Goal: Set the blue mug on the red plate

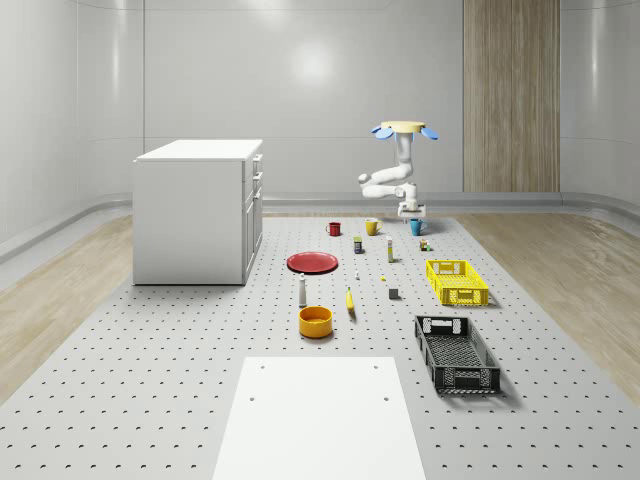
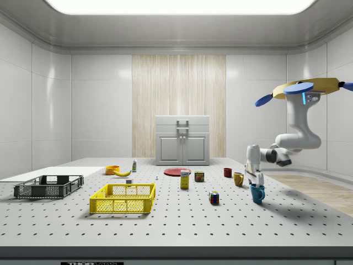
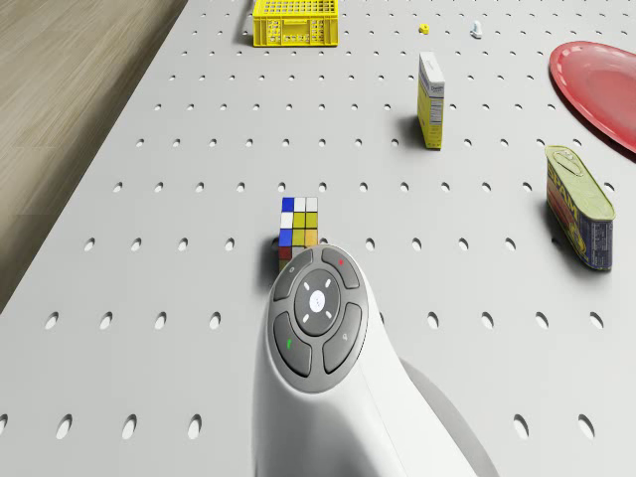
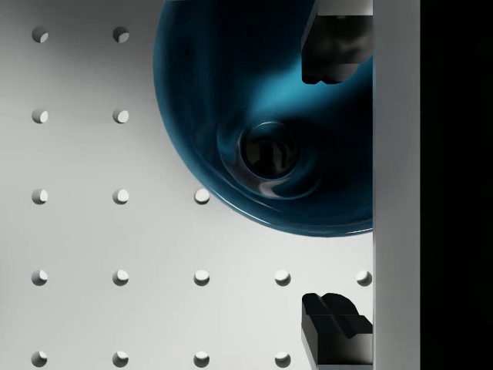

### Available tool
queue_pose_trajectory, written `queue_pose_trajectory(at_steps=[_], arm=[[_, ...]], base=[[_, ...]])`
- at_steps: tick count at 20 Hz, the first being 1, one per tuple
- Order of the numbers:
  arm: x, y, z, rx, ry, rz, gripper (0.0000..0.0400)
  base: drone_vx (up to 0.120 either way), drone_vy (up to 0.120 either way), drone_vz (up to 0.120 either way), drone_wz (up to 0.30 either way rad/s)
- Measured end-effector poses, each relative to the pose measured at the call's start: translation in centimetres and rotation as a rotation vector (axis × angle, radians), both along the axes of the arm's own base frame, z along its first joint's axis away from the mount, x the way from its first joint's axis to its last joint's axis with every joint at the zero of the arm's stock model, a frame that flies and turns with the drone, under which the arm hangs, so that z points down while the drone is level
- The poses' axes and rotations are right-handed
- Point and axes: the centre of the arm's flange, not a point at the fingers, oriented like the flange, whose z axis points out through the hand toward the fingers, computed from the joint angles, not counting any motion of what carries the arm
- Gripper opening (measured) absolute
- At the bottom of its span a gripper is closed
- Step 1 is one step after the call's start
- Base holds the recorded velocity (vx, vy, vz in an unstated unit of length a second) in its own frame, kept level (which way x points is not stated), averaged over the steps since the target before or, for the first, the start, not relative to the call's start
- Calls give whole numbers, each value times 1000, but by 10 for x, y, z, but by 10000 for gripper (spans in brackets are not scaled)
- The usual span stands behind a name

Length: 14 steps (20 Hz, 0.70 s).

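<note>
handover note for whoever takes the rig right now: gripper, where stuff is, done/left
Gripper: open, straddling the blue mug's rim, one finger inside the mug, the other outside; not closed on it.
Drone: hovering behind the mug, arm reaching down to it.
Blue mug: upright on the table, far end of the mug row, next to the yellow mug.
Red plate: mid-table, nothing on it.
Done: approach. Left: grasp, lift, carry, set on plate.
</note>
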Motion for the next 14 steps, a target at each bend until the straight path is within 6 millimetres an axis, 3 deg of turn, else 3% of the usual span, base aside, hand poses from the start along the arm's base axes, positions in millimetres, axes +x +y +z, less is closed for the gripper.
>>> queue_pose_trajectory(at_steps=[11,14], arm=[[0,5,7,0,0,0,400],[0,5,8,0,0,0,254]], base=[[0,0,0,0],[0,0,0,0]])
